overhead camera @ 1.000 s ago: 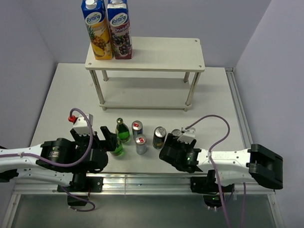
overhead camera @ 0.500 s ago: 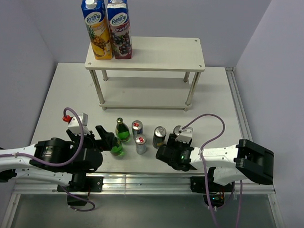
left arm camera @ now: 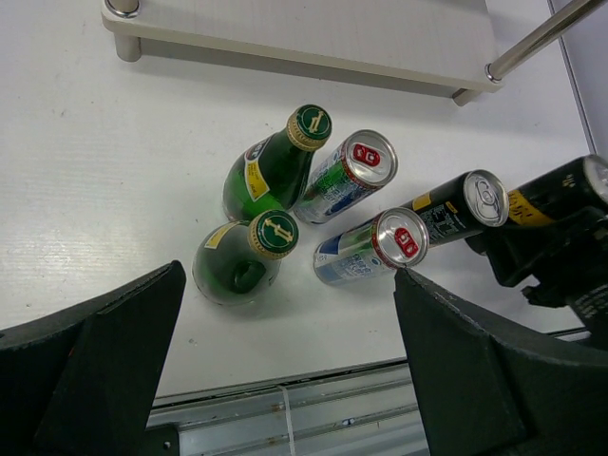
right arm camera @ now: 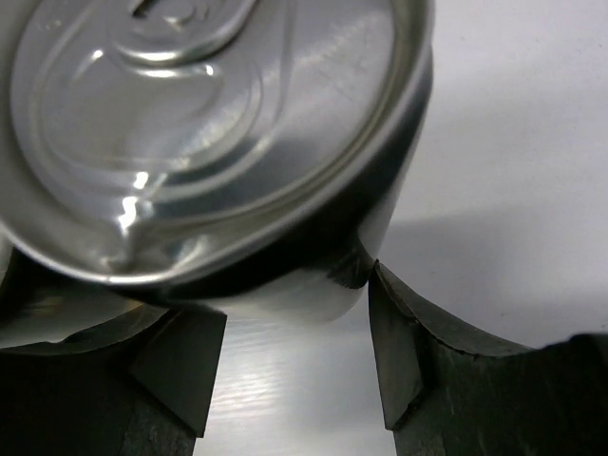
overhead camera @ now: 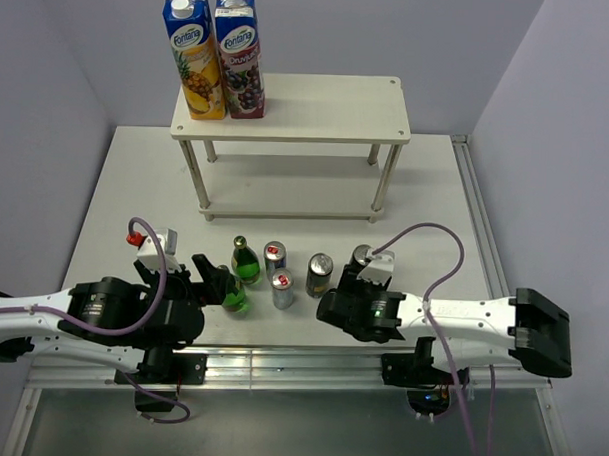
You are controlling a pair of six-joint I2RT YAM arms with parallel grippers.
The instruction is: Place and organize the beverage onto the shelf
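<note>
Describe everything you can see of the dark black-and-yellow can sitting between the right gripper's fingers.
The dark black-and-yellow can is slim and looks like metal, with a shiny silver lid and pull tab. It stands roughly upright at the right end of the drinks cluster, apart from its twin can. The right gripper is closed on it, black fingers pressing its sides well below the rim. Whether it is off the white table is unclear.

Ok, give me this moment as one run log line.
right gripper: shut on rightmost dark can | left gripper: open, beside green bottle | shelf: two juice cartons on top
</note>
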